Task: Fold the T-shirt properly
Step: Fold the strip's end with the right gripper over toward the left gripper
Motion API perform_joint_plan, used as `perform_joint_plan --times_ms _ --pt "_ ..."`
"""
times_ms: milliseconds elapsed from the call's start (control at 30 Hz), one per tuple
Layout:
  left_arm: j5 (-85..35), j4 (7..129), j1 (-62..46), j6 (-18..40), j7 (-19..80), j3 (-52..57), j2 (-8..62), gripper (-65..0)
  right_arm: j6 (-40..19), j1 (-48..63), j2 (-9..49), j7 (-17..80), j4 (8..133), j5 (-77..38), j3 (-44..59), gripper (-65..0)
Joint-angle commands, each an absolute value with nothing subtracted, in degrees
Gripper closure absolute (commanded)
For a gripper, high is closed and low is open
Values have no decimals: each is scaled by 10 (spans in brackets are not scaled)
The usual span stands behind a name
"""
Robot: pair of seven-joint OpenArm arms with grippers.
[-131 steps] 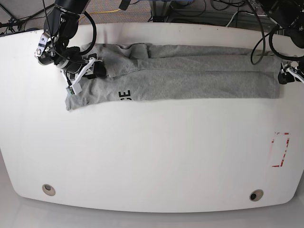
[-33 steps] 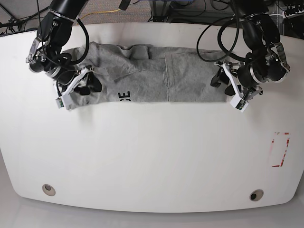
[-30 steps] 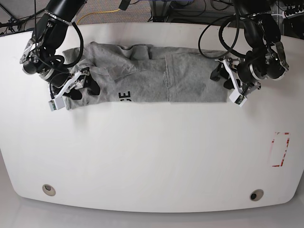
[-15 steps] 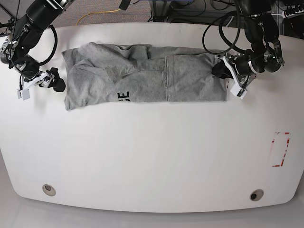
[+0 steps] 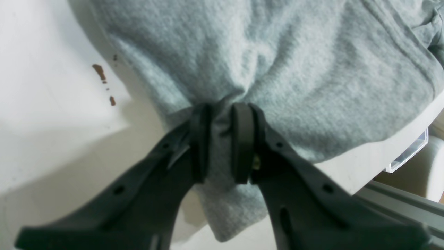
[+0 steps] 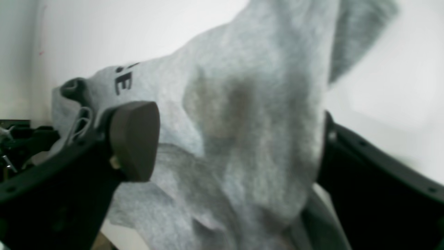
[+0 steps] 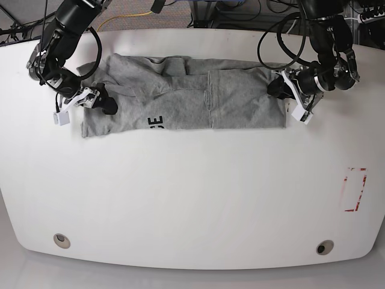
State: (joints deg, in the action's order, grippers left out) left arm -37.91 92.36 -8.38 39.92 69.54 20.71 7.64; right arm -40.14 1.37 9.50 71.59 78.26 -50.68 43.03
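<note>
Lying lengthwise across table (image 7: 192, 198): T-shirt (image 7: 180, 99) | left jaws pinching its edge | right jaws spread

White table (image 7: 192, 198) — red-marked rectangle (image 7: 354, 189) near its edge, cables (image 7: 129, 13) behind.

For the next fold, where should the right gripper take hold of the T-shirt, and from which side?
Judging by its pose, the sleeve-end edge of the T-shirt, approached from the table's outer side: the right gripper already straddles that raised edge with jaws wide, while the left gripper pinches the opposite end.
</note>
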Motion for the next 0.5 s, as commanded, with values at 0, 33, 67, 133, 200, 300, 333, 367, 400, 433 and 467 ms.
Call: perform_joint_plan --times_ms 0,33,67,133,200,300,333,367,400,433,467 --pt "-372 928 -80 400 705 203 78 -100 -400 13 102 726 788 -494 431 -426" --pt "-372 929 -80 400 705 203 78 -100 -400 13 102 726 788 -494 431 -384" --pt "-372 929 -80 400 705 202 77 -100 -400 13 102 726 788 -494 431 -317" --pt "-372 929 -79 400 705 194 71 -100 -400 12 105 725 788 -495 431 -162" --pt "-372 928 -77 400 705 186 69 -100 -400 5 108 724 789 -495 431 -59" --pt "-373 921 -62 400 705 163 60 -101 -400 2 127 725 790 -495 431 0" --pt "-373 914 -60 400 704 157 52 -101 -400 3 131 726 795 -496 431 0" --pt "-372 904 -59 400 704 151 44 -101 -400 3 134 727 808 -496 433 0" --pt "-372 895 -58 400 704 145 39 -101 -400 5 136 728 823 -496 433 0" --pt "-372 886 -52 400 704 138 34 -101 -400 7 137 730 844 -495 433 0" --pt "-372 875 -39 400 704 131 28 -101 -400 15 138 730 865 -496 433 0"
